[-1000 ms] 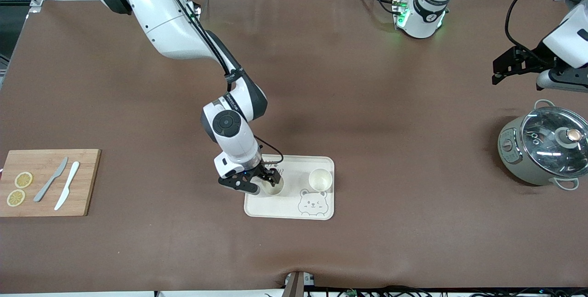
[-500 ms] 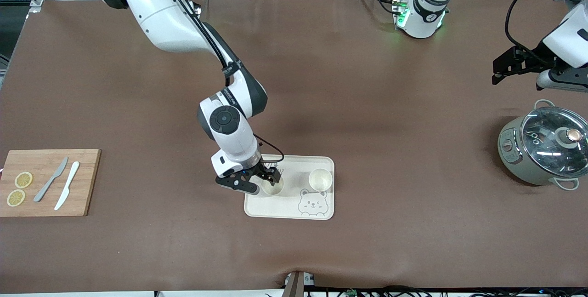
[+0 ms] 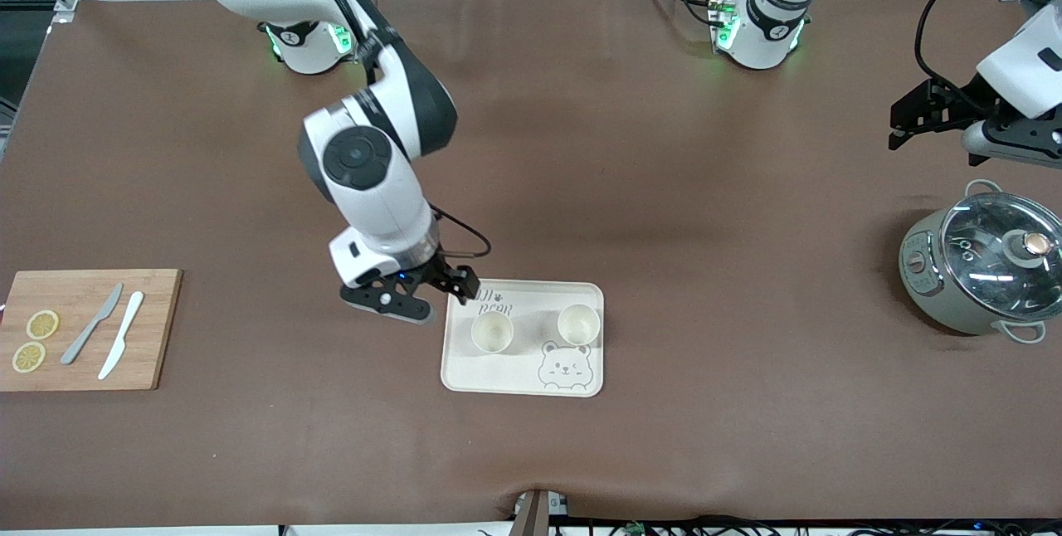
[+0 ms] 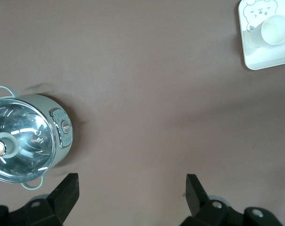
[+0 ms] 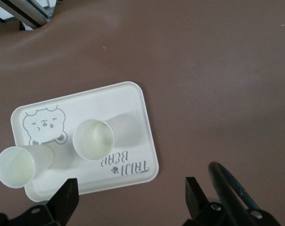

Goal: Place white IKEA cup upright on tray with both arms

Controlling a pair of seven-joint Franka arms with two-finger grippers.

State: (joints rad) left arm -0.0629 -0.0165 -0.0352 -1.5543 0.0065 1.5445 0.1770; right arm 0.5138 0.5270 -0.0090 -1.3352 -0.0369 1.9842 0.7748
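Your right gripper (image 3: 431, 297) hangs empty with its fingers spread apart, over the tray's (image 3: 581, 387) corner toward the right arm's end of the table. Just beside it, 2 white cups stand upright on that tray: the cup nearer the right arm (image 3: 492, 331) and the other cup (image 3: 578, 324), side by side and apart. The spread fingers and clear gap suggest a release, so the placing looks done.

Your left gripper (image 3: 913, 117) waits in the air toward the left arm's end of the table, also spread and holding nothing, over bare table just beside the lidded pot (image 3: 983, 262). From the front camera, its fingers read only as a dark shape; the left wrist view shows them wide.

The brown table mat (image 3: 664, 187) also carries a wooden cutting board (image 3: 158, 328) with 2 knives (image 3: 106, 334) and 2 lemon slices (image 3: 35, 340).
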